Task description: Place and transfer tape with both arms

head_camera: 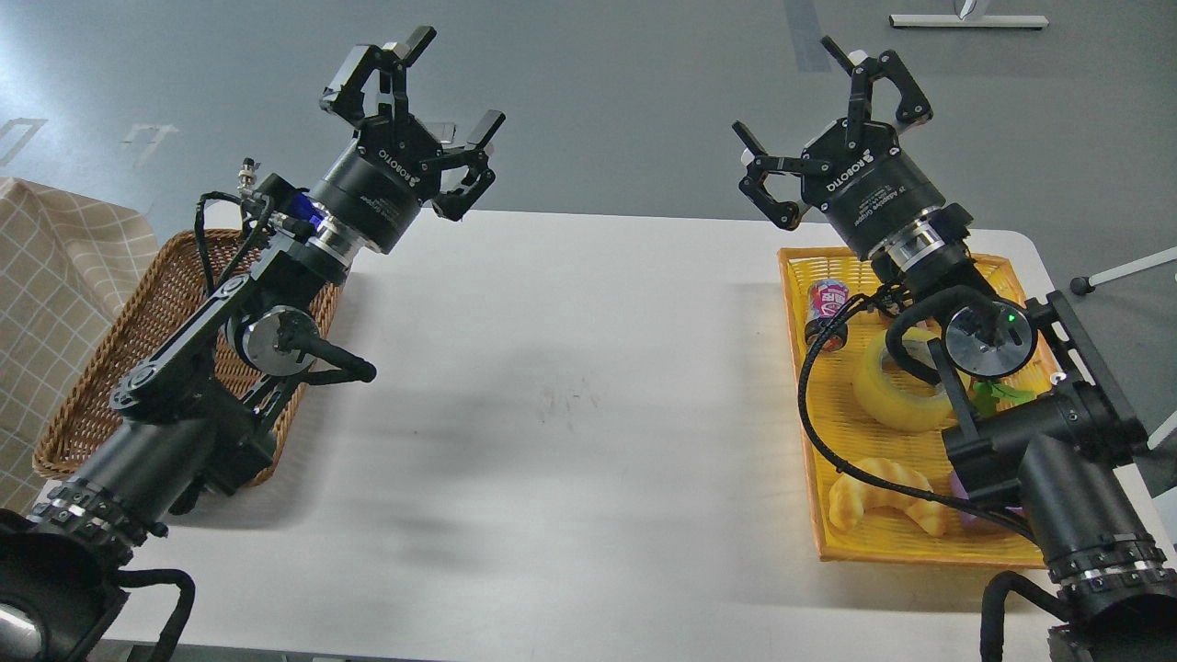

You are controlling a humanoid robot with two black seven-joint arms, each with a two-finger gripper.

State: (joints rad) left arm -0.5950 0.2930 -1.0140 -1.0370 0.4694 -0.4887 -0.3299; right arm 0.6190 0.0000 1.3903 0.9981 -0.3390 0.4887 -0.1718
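The tape (890,391), a translucent yellow roll with a pale core, lies in the orange tray (919,547) at the right, partly hidden behind my right arm and its cable. My right gripper (818,110) is open and empty, raised above the table's far edge beyond the tray. My left gripper (432,101) is open and empty, raised above the far left of the table, next to the wicker basket (101,368).
The orange tray also holds a small can (826,311), a croissant-shaped bread (883,492), a green leafy item (1002,395) and a purple item under my arm. A checked cloth (46,276) lies at the left. The white table (570,414) spans the middle.
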